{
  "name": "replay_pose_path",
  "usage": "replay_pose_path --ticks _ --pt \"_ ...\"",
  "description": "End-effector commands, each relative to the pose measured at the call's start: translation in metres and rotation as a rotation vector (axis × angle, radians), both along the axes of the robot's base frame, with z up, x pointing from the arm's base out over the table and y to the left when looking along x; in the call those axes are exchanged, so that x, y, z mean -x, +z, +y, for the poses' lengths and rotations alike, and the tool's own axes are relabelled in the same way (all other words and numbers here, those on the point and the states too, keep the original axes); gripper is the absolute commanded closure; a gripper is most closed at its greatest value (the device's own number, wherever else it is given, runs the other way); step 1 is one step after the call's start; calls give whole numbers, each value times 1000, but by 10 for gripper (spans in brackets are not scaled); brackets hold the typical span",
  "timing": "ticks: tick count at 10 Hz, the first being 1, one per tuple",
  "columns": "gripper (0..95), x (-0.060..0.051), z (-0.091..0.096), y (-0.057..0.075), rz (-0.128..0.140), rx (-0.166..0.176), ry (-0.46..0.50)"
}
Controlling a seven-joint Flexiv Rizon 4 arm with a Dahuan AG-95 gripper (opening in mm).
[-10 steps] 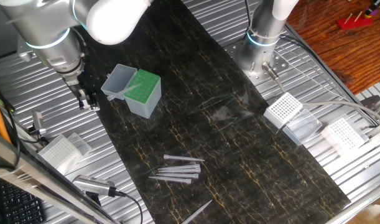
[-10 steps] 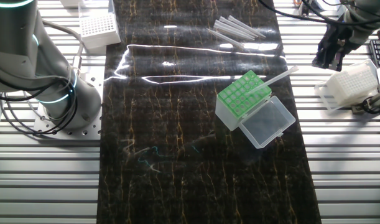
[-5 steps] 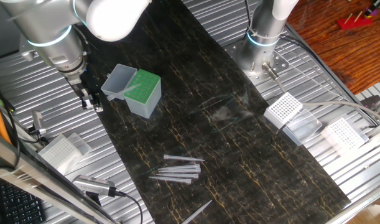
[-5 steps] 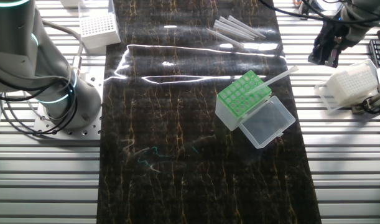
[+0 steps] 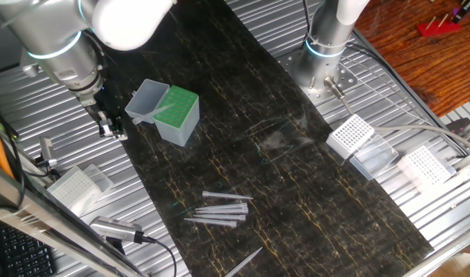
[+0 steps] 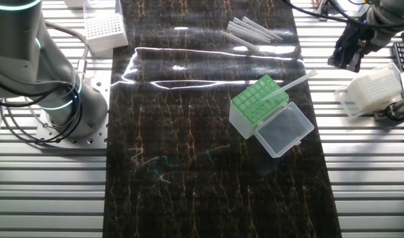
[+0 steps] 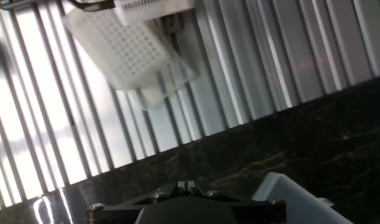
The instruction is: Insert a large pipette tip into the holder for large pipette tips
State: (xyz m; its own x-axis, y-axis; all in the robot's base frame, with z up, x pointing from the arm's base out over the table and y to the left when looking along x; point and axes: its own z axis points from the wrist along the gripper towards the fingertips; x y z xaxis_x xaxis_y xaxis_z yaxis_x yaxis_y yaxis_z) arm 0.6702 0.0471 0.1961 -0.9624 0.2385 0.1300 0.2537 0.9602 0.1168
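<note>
Dark marble-patterned bench [image 6: 188, 132] unchanged, the black pincer [image 6: 348, 55] still beside the green-topped translucent tip rack [image 6: 256, 102], jaw state unreadable, one translucent tapered tip [image 6: 296, 82] already slanting from it.

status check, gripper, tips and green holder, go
Gripper off the mat, holding nothing visible. One large pipette tip leaning in the holder; spare tips loose. Nothing blocking.

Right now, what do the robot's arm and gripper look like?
The arm is built of rounded silver-grey metal links, with a glossy white cover on one joint and a thin light-blue ring at a joint. The gripper is small and black with two short dark fingers. In the hand view only its dark body with a few screws shows. Loose cables on the arm can be seen.
</note>
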Motion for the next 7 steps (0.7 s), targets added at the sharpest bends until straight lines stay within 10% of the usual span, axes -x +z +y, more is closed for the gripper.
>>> replay_pose_path --ticks 1,7 --pt "950 2 -3 0 4 15 0" --pt "950 24 -13 0 50 33 6"
